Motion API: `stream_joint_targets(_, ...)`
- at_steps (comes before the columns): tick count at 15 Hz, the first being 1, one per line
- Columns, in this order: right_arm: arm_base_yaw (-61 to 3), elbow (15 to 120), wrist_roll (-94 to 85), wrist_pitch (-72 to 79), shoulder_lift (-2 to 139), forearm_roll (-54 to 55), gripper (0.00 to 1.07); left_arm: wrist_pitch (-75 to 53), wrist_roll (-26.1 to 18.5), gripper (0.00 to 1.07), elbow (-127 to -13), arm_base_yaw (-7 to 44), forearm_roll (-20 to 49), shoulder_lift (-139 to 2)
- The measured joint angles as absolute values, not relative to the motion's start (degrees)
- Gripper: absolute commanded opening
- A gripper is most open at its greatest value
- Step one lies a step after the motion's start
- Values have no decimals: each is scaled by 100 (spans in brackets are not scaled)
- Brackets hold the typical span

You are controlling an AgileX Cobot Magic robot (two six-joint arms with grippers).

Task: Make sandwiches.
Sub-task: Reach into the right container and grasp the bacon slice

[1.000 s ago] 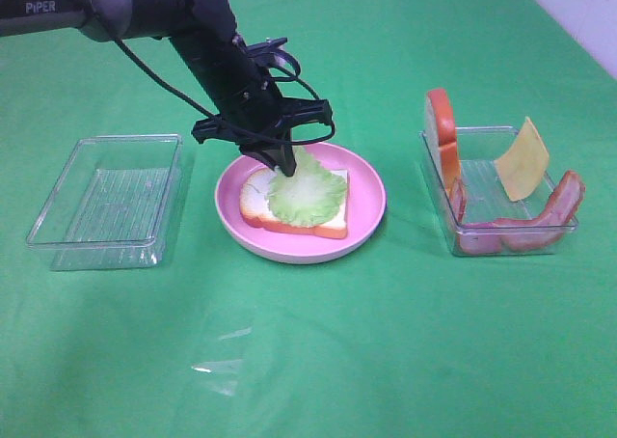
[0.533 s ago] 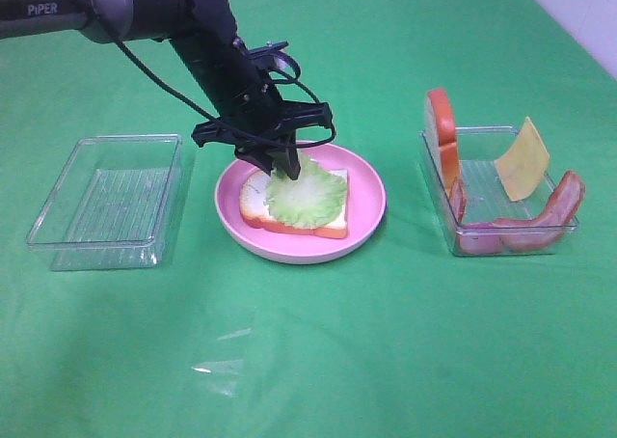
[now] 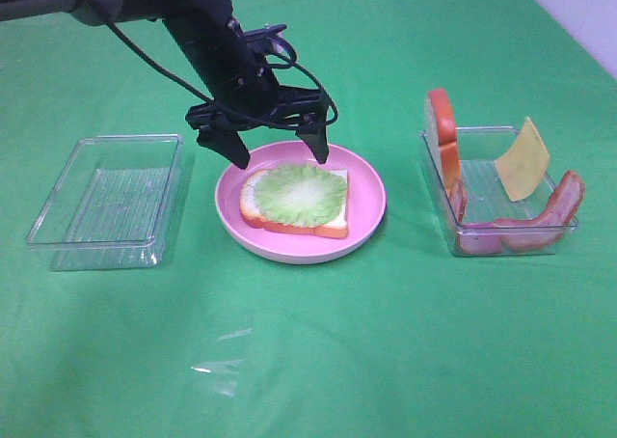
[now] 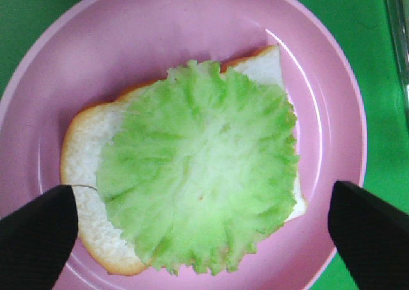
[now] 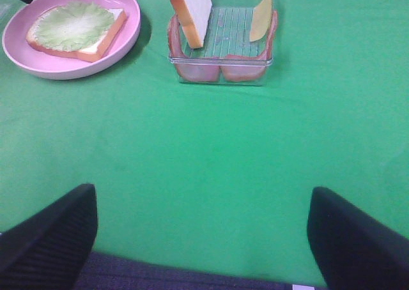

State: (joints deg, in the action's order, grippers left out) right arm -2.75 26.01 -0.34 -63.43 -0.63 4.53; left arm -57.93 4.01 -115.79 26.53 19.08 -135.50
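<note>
A white bread slice [image 3: 253, 199] with an orange-brown crust lies on the round pink plate [image 3: 366, 202], and a pale green lettuce leaf [image 3: 294, 194] rests flat on it. My left gripper [image 3: 280, 156] hangs open just above the plate's far side, its fingers spread wide and holding nothing. The left wrist view looks straight down on the lettuce [image 4: 198, 181] between the two dark fingertips [image 4: 38, 239]. My right gripper [image 5: 201, 239] is open over bare green cloth, well short of the plate [image 5: 128, 9]. It does not show in the exterior high view.
A clear tray [image 3: 511, 228] at the right holds an upright bread slice [image 3: 443, 134], a yellow cheese square [image 3: 523, 158] and reddish bacon strips [image 3: 554, 211]. A second clear tray [image 3: 111, 202] stands at the left with nothing in it. Green cloth covers the table.
My left gripper was shut on the lettuce's edge. It has opened wide and lifted slightly, and the leaf now lies flat on the bread.
</note>
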Motion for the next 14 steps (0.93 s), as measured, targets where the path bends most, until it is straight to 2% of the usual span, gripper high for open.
stream_joint_targets(1,-275,2601,-34,-6343,-63,453,87,-6005,401,102,-11769,2653,1868,-13550)
stream_joint_targets(3,-275,2601,-34,-6343,-63,453,87,-6778,424,102,-12427,2653,1375,-13510)
stream_joint_targets(5,-275,2601,-34,-6343,-63,458,87,-6910,516,102,-12748,2653,1003,-13367)
stream_joint_targets(9,-275,2601,-34,-6343,-63,458,87,-6950,556,102,-12783,2647,705,-12748)
stream_joint_targets(11,-275,2601,-34,-6343,-63,458,87,-6950,556,102,-12674,2647,590,-12405)
stream_joint_targets(14,-275,2601,-34,-6343,-63,458,87,-6956,556,102,-11448,2624,-355,-11127)
